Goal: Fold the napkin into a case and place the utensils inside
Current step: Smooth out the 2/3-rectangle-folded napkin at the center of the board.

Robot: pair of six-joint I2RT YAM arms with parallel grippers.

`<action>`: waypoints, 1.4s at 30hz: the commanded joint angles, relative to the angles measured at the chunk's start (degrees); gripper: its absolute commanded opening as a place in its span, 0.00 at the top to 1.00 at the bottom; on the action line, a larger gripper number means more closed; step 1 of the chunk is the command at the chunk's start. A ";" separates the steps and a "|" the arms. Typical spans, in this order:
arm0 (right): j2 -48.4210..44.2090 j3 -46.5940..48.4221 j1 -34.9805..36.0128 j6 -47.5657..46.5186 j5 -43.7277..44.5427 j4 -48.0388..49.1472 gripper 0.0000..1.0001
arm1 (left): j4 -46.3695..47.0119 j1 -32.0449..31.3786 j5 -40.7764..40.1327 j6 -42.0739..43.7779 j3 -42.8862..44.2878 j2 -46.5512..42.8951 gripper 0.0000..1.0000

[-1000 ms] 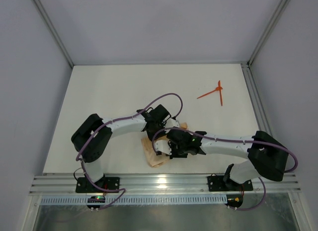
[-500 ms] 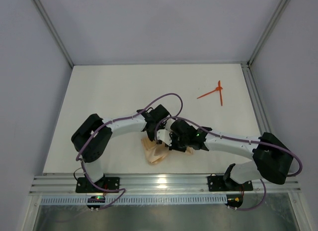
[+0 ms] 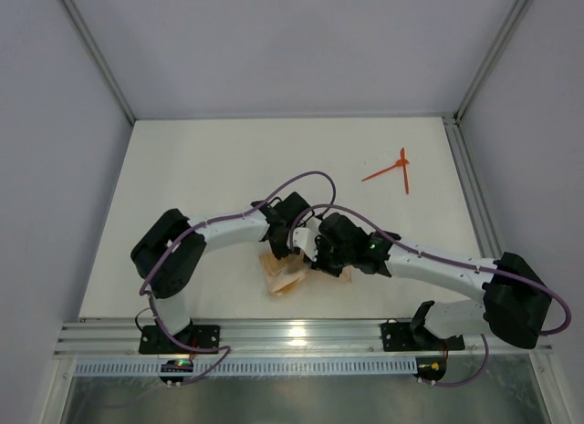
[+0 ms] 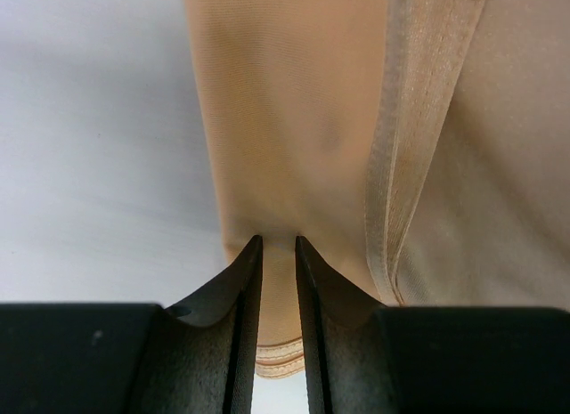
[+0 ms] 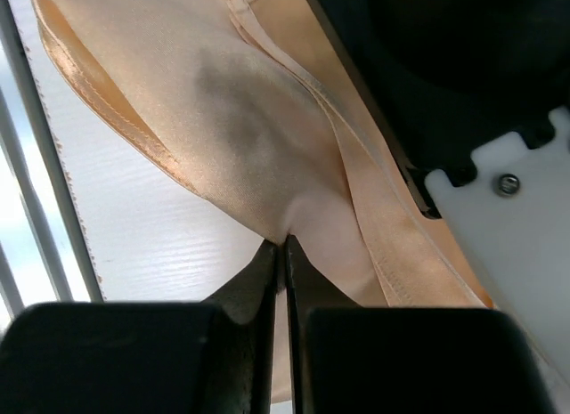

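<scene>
The peach-orange napkin (image 3: 284, 277) lies bunched and partly folded near the table's front edge, under both wrists. My left gripper (image 3: 276, 253) is slightly open and rests on the napkin (image 4: 294, 120), and flat cloth shows beneath the narrow gap between its fingers (image 4: 278, 240). My right gripper (image 3: 306, 257) is shut on a fold of the napkin (image 5: 223, 102), pinching it at the fingertips (image 5: 285, 243) and holding it off the table. The two orange-red utensils (image 3: 394, 170) lie crossed at the far right, well away from both grippers. No finished case shape shows.
A metal rail (image 3: 301, 333) runs along the table's front edge just below the napkin. Frame posts and grey walls (image 3: 73, 123) close in the table on three sides. The left arm's wrist housing (image 5: 463, 67) sits close beside the right gripper.
My right gripper has moved away from the front edge toward the left gripper, drawing its fold of napkin along. The cloth is more bunched. The left gripper has stayed put.
</scene>
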 commanded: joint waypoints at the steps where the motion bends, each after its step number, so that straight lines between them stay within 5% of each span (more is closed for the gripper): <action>1: -2.83 -0.16 -0.74 6.22 -3.50 2.21 0.94 | -0.25 0.08 -0.86 1.05 -3.05 4.32 0.77; 9: -3.17 1.68 -0.92 12.72 -1.91 -1.04 0.53 | -0.33 0.08 -1.30 0.79 -3.58 4.14 0.77; 14: -11.06 0.20 -3.63 20.27 -5.96 2.47 0.46 | 0.02 0.08 -1.39 0.61 -4.28 3.44 0.77; 19: -15.05 -2.79 -24.70 40.03 -9.74 6.51 0.30 | 0.10 0.00 -1.56 0.34 -4.37 3.26 0.77; 25: -4.42 -3.32 -38.51 48.66 -11.85 12.13 0.29 | 0.19 -0.01 -1.74 -0.09 -4.28 2.91 0.77; 42: 16.77 -2.35 -42.75 50.00 -16.42 25.23 0.37 | 0.11 -0.09 -2.27 0.08 -4.28 2.91 0.77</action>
